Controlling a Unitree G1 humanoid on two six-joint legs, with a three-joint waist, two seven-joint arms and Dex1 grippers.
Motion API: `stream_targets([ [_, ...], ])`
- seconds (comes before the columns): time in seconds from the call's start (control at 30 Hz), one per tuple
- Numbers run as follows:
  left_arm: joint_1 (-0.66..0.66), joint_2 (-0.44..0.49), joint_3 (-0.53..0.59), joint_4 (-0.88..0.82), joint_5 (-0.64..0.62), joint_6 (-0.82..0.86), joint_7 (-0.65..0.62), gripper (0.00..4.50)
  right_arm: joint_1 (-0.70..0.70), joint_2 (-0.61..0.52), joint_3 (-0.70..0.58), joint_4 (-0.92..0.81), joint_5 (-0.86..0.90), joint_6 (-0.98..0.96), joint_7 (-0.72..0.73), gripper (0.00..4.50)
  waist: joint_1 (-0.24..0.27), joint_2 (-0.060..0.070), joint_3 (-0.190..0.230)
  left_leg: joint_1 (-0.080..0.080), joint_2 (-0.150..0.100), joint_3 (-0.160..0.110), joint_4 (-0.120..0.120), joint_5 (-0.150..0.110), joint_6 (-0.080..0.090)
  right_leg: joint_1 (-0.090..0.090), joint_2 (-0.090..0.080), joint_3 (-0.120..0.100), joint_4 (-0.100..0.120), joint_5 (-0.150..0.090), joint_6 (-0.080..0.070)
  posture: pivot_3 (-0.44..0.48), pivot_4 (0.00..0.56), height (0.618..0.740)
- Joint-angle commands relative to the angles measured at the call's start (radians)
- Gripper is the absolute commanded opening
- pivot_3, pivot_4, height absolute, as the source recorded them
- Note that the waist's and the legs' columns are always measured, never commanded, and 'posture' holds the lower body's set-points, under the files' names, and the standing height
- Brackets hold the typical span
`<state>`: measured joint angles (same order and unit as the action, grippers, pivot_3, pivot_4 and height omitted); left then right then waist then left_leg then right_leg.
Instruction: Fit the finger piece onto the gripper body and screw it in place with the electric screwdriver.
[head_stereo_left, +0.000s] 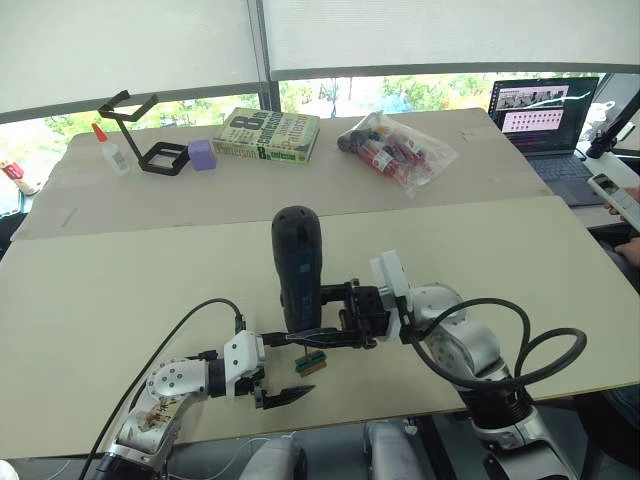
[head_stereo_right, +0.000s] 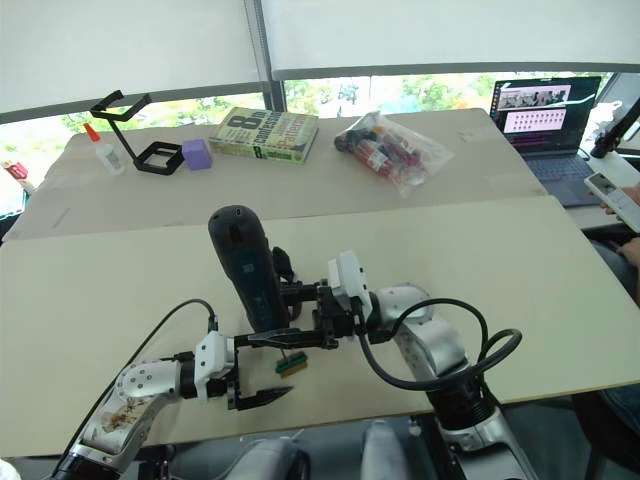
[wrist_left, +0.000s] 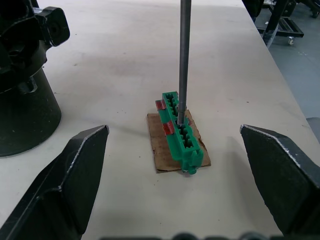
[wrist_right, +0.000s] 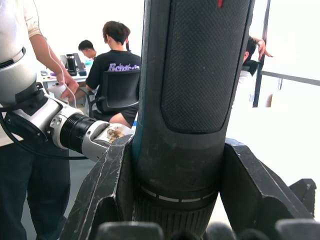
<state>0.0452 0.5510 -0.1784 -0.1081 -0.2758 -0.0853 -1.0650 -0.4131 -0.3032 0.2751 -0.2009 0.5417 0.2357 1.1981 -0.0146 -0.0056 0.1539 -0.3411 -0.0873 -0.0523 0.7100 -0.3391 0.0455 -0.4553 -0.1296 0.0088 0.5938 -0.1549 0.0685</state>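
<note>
Standing upright in the right gripper (head_stereo_left: 335, 322), near the front edge of the table (head_stereo_left: 100, 290): the electric screwdriver (head_stereo_left: 298, 265), clamped around its lower barrel by both black fingers (wrist_right: 102, 192), one pressed on each side in the right wrist view. Thin metal bit (wrist_left: 183, 55) pointing straight down, tip planted in a slot of the small green block (wrist_left: 182, 134), itself resting on a brown card scrap (wrist_left: 162, 150) flat on the table.

Hovering low just left of and nearer than the block: the left gripper (head_stereo_left: 275, 385), spread wide and holding nothing, one fingertip (wrist_left: 82, 150) on either side of the block and well clear of it, bit rising between them.

Sitting on the table close beside the block, a black round-based mechanism, apparently the gripper body (wrist_left: 22, 100), partly cut off at the frame's edge in the left wrist view, not touched by either gripper. Cannot tell where the finger piece lies.

Along the far side: a glue bottle (head_stereo_left: 110, 150), a black stand (head_stereo_left: 150, 135), a purple block (head_stereo_left: 202, 154), a book (head_stereo_left: 266, 135) and a bag of small items (head_stereo_left: 395, 148); far right, a laptop (head_stereo_left: 548, 115).
</note>
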Motion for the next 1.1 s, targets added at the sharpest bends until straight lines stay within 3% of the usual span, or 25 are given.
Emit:
stream_targets([
  [0.03,0.014,0.007,-0.007,0.007,0.011,0.007,0.003,4.46,-0.001,0.004,-0.022,-0.013,0.031,-0.005,0.011,1.98,0.000,0.000,0.000,0.000,0.000,0.000,0.000,0.000,0.000,0.000,0.000,0.000,0.000,0.000,0.000,0.000,0.150,0.740],
  [1.1,0.004,0.020,0.000,-0.081,-0.008,0.097,0.022,4.46,-0.004,0.010,-0.037,-0.020,0.069,0.016,0.028,1.98,0.000,0.000,0.000,-0.002,0.000,0.000,0.000,0.000,0.000,-0.001,0.000,0.000,0.000,0.000,0.000,0.000,0.150,0.740],
])
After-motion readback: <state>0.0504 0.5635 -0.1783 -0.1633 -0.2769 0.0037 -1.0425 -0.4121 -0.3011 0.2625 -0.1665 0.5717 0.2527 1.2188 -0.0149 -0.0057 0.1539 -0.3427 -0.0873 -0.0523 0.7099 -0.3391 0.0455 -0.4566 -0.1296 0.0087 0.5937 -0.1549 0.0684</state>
